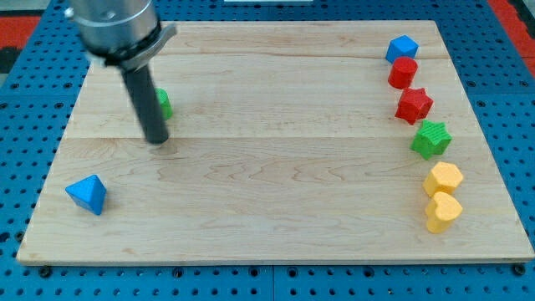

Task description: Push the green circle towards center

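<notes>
**Inspector:** Tip (156, 140) down on the wooden board (267, 209), upper-left quarter. Rod upright, leaning slightly toward the view's top-left, dark, motor housing blurred at the view's top. No fingers fitted; a bare rod, nothing to open or close.

**Clerk:** Position of the task's block?

**Inspector:** Green circle (164, 104) just behind the rod, on its right side, mostly hidden. Only a sliver showing. Contact with the rod: cannot tell. Well left of the board's middle.

**Clerk:** Obstructions toward centre?

**Inspector:** Bare wood to the right of the green circle. Blue triangular block (88, 194) near the lower-left corner, well apart from the tip. Remaining blocks lined down the right edge: blue block (401, 48) topmost, red block (403, 73) touching below it, red star (414, 105), green star (431, 139), then two yellow blocks (442, 179) (443, 211) pressed together. All far from the tip.
</notes>
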